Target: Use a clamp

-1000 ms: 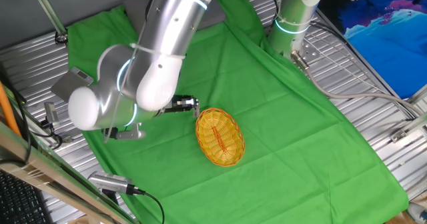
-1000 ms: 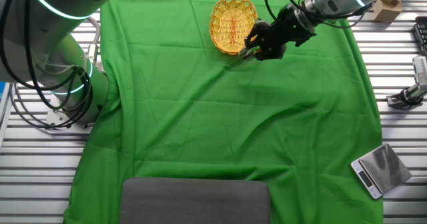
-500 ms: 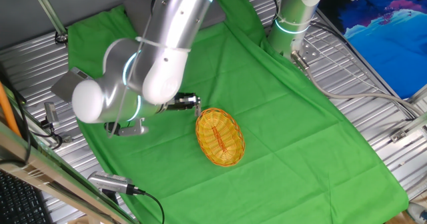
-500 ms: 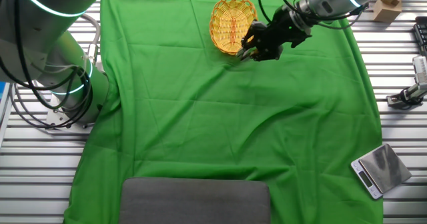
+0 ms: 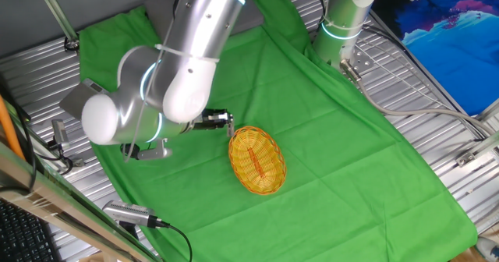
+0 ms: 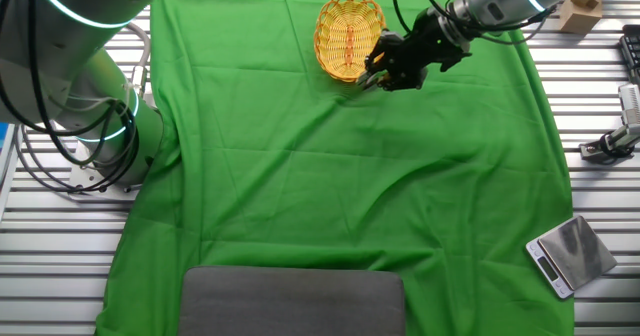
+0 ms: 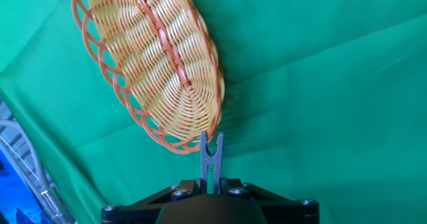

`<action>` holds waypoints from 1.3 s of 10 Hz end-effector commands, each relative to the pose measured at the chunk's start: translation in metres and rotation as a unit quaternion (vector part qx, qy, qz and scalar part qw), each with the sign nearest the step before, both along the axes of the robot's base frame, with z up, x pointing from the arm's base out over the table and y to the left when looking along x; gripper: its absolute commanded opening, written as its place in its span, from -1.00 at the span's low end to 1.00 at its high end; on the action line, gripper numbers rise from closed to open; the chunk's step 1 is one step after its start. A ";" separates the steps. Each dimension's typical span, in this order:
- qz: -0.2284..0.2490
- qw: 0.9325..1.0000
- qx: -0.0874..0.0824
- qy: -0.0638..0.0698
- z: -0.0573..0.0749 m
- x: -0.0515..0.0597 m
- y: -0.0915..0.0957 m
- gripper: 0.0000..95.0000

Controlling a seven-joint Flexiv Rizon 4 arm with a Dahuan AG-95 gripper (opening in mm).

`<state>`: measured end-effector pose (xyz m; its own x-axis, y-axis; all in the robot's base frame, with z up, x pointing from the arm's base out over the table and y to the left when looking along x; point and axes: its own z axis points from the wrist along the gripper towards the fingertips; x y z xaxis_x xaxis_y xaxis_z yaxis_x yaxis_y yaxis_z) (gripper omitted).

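My black gripper (image 7: 211,183) is shut on the clamp (image 7: 211,159), a small pale grey clip that sticks out forward with its two prongs in a V. The prong tips reach the near rim of the yellow wicker basket (image 7: 153,64), which lies on the green cloth; I cannot tell whether they bite the rim. In one fixed view the gripper (image 5: 222,122) sits at the basket's (image 5: 257,161) upper left end. In the other fixed view the gripper (image 6: 380,69) is right of the basket (image 6: 348,34), at its lower edge.
A green cloth (image 6: 350,176) covers the table. A grey pad (image 6: 292,301) lies at one cloth edge. A small scale (image 6: 567,254) sits on the slatted metal beside the cloth. A second robot base (image 5: 343,20) stands at the far side.
The gripper with the clamp has not moved. The arm's elbow has shifted a little. The basket has not moved.
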<state>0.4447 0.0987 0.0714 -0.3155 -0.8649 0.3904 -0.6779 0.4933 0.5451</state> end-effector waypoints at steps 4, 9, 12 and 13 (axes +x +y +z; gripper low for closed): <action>0.002 1.000 0.002 0.000 0.000 0.002 0.001 -1.00; -0.003 1.000 0.005 -0.011 -0.002 -0.014 0.000 -1.00; -0.006 1.000 0.003 -0.018 -0.004 -0.018 0.001 -1.00; -0.004 1.000 0.003 -0.027 -0.003 -0.019 0.000 -1.00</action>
<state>0.4276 0.0999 0.0681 -0.3406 -0.8641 0.3705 -0.6989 0.4963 0.5150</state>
